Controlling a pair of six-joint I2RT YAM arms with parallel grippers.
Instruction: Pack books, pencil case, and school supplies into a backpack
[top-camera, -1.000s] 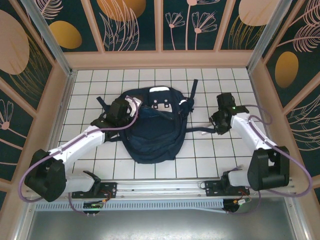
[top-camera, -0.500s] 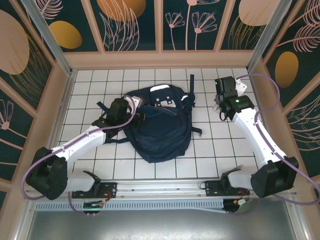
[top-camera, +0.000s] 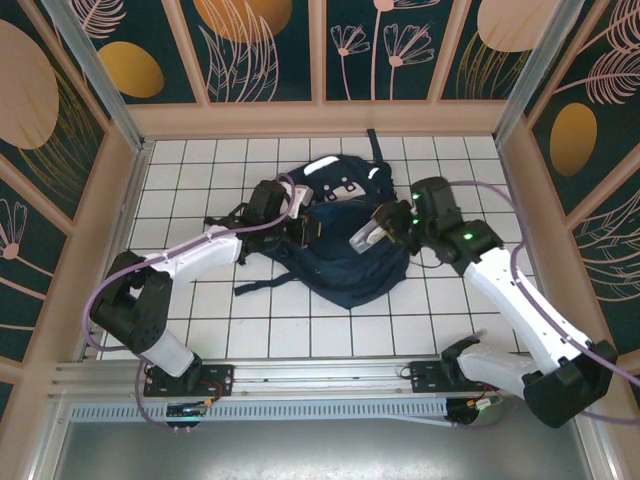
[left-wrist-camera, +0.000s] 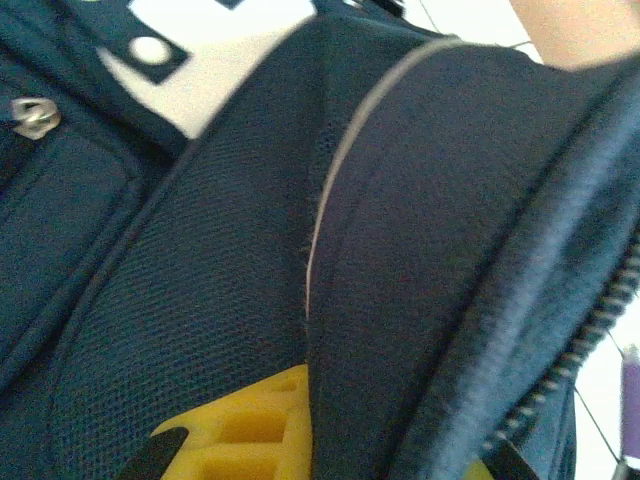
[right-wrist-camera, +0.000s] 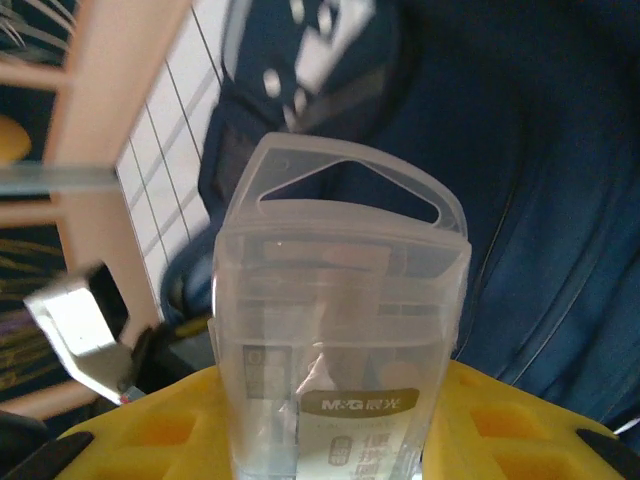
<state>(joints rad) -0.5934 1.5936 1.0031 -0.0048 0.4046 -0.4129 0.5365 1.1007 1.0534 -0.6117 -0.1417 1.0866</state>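
The dark navy backpack lies in the middle of the tiled table, its white patches toward the back. My left gripper is shut on a fold of its fabric by the zipper edge, one yellow finger showing beside the fold. My right gripper is shut on a clear plastic box of school supplies, which pokes out as a pale slim piece over the backpack's right side. The books and the pencil case are out of view.
Black straps trail from the backpack onto the tiles at the near left and at the back. Wooden walls close in the table on three sides. A metal rail runs along the near edge.
My right arm has swung from the right wall in over the backpack, carrying the clear box. My left gripper has dragged the backpack toward the back and right.
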